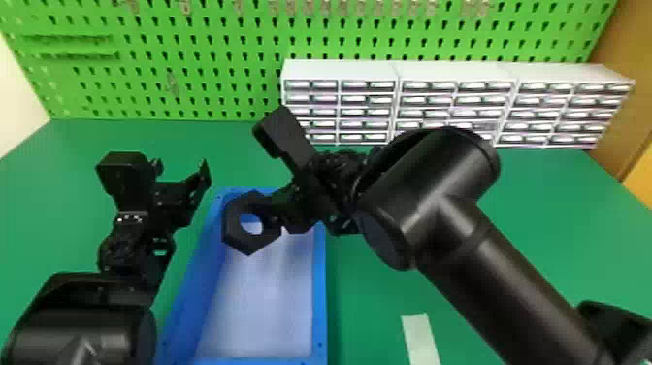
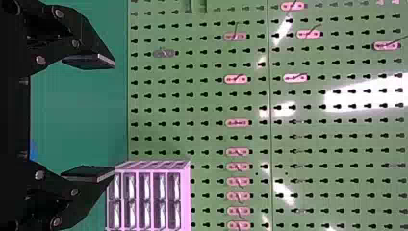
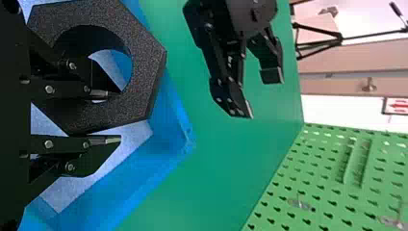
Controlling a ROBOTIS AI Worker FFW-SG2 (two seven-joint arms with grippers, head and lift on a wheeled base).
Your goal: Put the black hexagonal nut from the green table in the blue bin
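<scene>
Appears at placing step. Clamps black hexagonal nut (image 1: pixel 232 222) by rim in right gripper (image 3: pixel 113 117), over blue bin (image 1: pixel 318 291); holds left gripper (image 2: pixel 114 117) spread, empty. Next, requires lowering, then release.

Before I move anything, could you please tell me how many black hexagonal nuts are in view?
1: the nut is held in the right gripper, above the blue bin. Others could be hidden behind the right arm.
</scene>
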